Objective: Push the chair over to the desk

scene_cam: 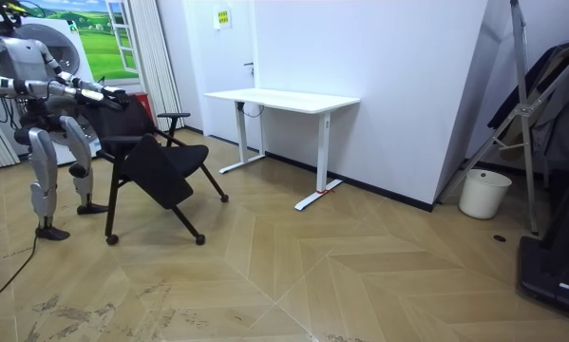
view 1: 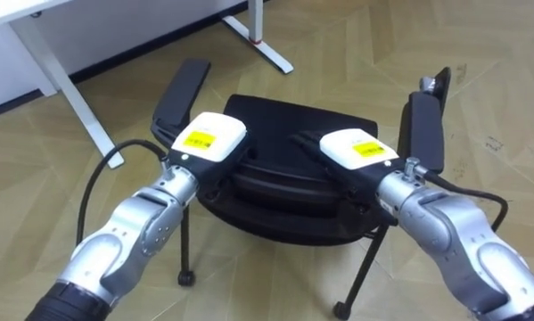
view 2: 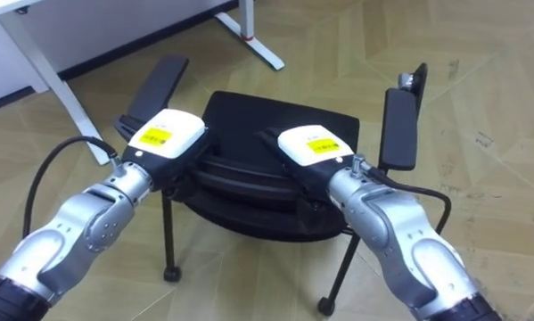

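Both hands, left hand point(view 1: 210, 139) and right hand point(view 1: 359, 150), lie on the top edge of the black chair point(view 1: 293, 120) at frame centre; whether the fingers grip cannot be told. Chair: padded seat, two flat armrests, thin legs. It stands on wood floor point(view 1: 338, 53), with the white desk point(view 1: 63, 78) at upper left.

Yellow labels point(view 1: 201, 140) on left hand point(view 1: 224, 132), right hand point(view 1: 349, 143): print unreadable.

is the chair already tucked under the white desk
No: the chair stands toward the room view's left, clearly apart from the white desk, with no part of it under the top.
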You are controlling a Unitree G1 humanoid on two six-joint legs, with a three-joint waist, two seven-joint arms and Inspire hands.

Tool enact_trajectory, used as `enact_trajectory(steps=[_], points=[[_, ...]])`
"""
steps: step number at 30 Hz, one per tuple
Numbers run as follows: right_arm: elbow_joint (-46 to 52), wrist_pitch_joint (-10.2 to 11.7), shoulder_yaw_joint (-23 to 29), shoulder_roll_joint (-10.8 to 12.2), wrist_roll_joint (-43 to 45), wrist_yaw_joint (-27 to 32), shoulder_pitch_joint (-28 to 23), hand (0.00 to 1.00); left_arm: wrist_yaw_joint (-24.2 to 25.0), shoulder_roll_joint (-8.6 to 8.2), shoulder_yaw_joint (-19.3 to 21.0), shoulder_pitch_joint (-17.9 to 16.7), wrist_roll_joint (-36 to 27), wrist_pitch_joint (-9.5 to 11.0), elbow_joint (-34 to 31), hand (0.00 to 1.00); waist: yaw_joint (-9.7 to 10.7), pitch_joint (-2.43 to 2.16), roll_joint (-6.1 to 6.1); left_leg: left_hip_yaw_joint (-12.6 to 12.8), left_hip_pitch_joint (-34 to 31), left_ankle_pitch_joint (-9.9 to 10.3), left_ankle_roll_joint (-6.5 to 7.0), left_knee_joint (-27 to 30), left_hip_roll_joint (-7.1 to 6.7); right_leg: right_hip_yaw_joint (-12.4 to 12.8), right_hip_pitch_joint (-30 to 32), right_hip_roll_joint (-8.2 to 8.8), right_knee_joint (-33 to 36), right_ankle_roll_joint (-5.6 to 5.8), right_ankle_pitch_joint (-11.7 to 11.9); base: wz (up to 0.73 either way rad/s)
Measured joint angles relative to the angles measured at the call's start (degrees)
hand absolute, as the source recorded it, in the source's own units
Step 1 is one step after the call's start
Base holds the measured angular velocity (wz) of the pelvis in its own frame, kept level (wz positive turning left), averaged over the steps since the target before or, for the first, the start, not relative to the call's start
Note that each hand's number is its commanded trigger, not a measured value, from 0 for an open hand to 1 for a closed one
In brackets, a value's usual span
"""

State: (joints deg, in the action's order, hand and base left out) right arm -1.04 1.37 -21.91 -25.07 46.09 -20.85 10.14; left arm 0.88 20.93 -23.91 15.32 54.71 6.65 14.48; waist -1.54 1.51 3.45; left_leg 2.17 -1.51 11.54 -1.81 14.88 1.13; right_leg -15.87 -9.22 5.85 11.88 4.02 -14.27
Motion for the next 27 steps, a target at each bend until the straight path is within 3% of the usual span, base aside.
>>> enact_trajectory(steps=[2, 4, 5, 6, 7, 8, 9, 16, 19, 20, 21, 22, 27], points=[[-0.81, 0.01, 0.0, 0.08, -0.74, 0.0, -0.08, 0.0, 0.0, -0.07, -0.4, 0.0, 0.02, -0.11, 0.06, 1.0, 0.0, -0.03, -0.07, -1.74, 0.76, -0.16, -0.16, -0.75, 0.03, -0.06, 0.48, -0.01, 1.77, 0.0, -0.01, 0.01], [-2.12, 0.56, 0.01, 0.33, -1.05, 0.13, -0.21, 0.0, 0.22, -0.21, -1.07, -0.06, 0.01, -0.51, 0.24, 1.0, -0.04, -0.21, -0.42, -7.42, 1.64, -0.29, -0.16, -0.96, 0.99, 0.93, 2.68, -0.43, 5.71, -0.6, -0.9, -0.26], [-3.31, 1.31, 0.05, 0.69, -1.2, 0.64, 0.28, 0.0, 0.2, 0.57, -0.64, -0.09, 0.06, -0.5, -0.04, 1.0, -1.05, -0.19, -0.26, -11.89, 1.49, -0.27, -0.23, -0.92, 1.56, 5.3, 4.46, -2.77, 1.29, -2.3, -0.73, -0.37], [-3.63, 1.77, -0.01, 0.65, -1.17, 1.27, 0.79, 0.0, 0.08, 0.76, 0.27, -0.23, 0.1, -0.67, 0.17, 1.0, -0.63, -0.57, -0.81, -12.11, 0.02, 0.03, -1.07, -0.38, 1.76, 4.96, 4.52, -3.46, -2.14, -4.2, 2.92, -0.13], [-4.14, 1.83, -0.09, 0.74, -1.24, 1.75, 1.09, 0.0, 0.25, 0.65, 0.32, -0.11, 0.09, -1.06, 0.58, 1.0, -0.02, -0.64, -1.37, -10.9, -0.31, -0.06, -1.42, -0.4, 2.05, 4.11, 4.42, -3.84, -2.01, -4.02, 3.68, 0.4], [-5.44, 1.75, 0.15, 1.23, -1.54, 2.5, 1.22, 0.0, 0.67, 0.22, 0.29, 0.11, 0.07, -1.24, 1.28, 1.0, 1.11, -0.71, -1.38, -6.89, 0.25, -0.27, -1.46, -1.36, 2.39, 3.12, 3.83, -3.82, -1.85, -4.01, 3.69, 0.56], [-6.28, 1.78, 0.75, 1.58, -2.04, 2.72, 1.2, 0.0, 0.75, 0.03, 0.0, 0.09, 0.13, -1.39, 1.16, 1.0, 1.73, -0.67, -1.13, -4.75, 1.26, -0.85, -1.44, -2.12, 2.58, 3.26, 3.37, -3.84, -1.98, -3.93, 3.62, 0.41], [-10.41, 2.88, 0.91, 2.16, -2.59, 6.81, 1.2, 0.0, 1.04, -1.34, -0.67, 0.02, 1.26, -2.68, 1.97, 1.0, 2.12, -0.8, -0.76, -3.14, 3.27, -0.97, -1.25, -3.21, 1.76, 3.06, 2.13, -3.52, -2.27, -3.79, 3.67, -0.02], [-13.07, 4.32, 0.82, 2.8, -2.43, 9.53, 1.85, 0.21, 0.95, -1.52, -0.61, 0.1, 1.14, -3.11, 2.45, 1.0, 2.8, -0.73, -0.93, -2.78, 3.21, -0.95, -1.21, -3.04, 1.54, 3.1, 2.05, -3.29, -2.38, -3.78, 3.66, 0.0], [-13.31, 4.52, 0.82, 2.82, -2.41, 9.88, 1.89, 0.62, 0.95, -1.54, -0.6, 0.1, 1.14, -3.19, 2.45, 1.0, 2.81, -0.7, -0.97, -2.72, 3.19, -0.94, -1.2, -3.02, 1.54, 3.1, 2.07, -3.29, -2.4, -3.76, 3.66, -0.04], [-13.72, 5.06, 0.81, 2.83, -2.21, 10.6, 1.94, 0.7, 0.97, -1.58, -0.59, 0.1, 1.14, -3.4, 2.45, 1.0, 2.83, -0.64, -1.11, -2.63, 3.13, -0.94, -1.19, -2.97, 1.54, 3.11, 2.12, -3.28, -2.4, -3.73, 3.64, 0.0], [-13.85, 5.37, 0.81, 2.83, -2.17, 11.03, 1.93, 1.0, 1.02, -1.62, -0.59, 0.09, 1.13, -3.54, 2.51, 1.0, 2.87, -0.62, -1.33, -2.59, 3.06, -0.93, -1.18, -2.81, 1.54, 3.12, 2.12, -3.27, -2.41, -3.72, 3.63, 0.0], [-14.07, 6.63, 0.69, 2.66, -0.63, 11.54, 1.86, 1.0, 1.15, -2.0, -0.46, 0.09, 0.98, -3.72, 3.34, 1.0, 2.9, -0.67, -2.13, -2.52, 2.95, -0.93, -1.18, -2.23, 1.54, 3.13, 1.96, -3.25, -2.4, -3.62, 3.57, 0.0]])
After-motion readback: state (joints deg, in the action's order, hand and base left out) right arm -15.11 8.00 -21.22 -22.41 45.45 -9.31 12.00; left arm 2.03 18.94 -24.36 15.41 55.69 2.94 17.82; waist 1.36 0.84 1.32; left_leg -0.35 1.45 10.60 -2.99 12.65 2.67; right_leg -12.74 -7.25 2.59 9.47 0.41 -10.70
